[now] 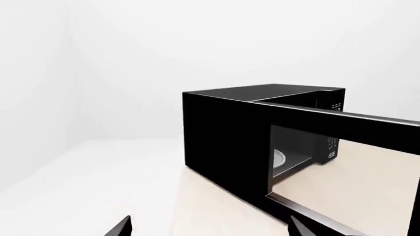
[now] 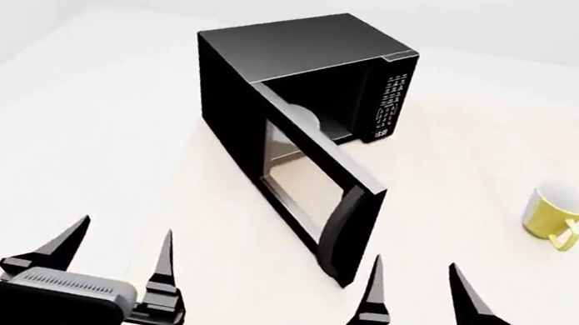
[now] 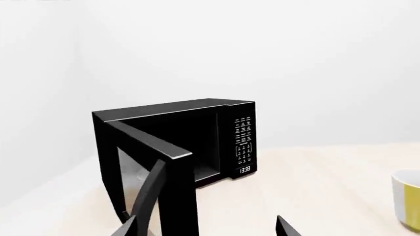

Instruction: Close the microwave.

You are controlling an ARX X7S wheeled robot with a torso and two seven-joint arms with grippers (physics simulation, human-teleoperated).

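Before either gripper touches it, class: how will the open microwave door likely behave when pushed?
The door looks rigid, so it probably swings on its hinge without flexing. The microwave looks bulky, so it likely stays put, though its glossy surface may let a gripper slip.

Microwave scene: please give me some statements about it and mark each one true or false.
1. The microwave door stands open. True.
2. The right gripper grips the door handle. False: it is open and apart from the door.
3. A yellow mug stands on the table. True.
4. The left gripper holds the mug. False: it is open and empty.
5. The keypad has white buttons. True.
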